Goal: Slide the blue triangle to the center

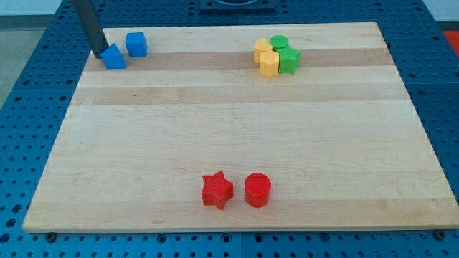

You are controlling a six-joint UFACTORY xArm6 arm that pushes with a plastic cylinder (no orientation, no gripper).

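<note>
One blue triangle (113,56), a small peaked wedge, touches my tip (100,54) on its left; rod top cut off; no jaws visible

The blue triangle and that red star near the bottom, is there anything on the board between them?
No. In the camera view, only bare wood lies between the blue triangle and the red star. My tip sits at the triangle's left side.

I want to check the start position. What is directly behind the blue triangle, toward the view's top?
Behind the blue triangle, at its upper left, stands my tip, apparently touching it. The blue cube sits to its upper right. The rod hides the board just behind it, so exact contact cannot be confirmed.
</note>
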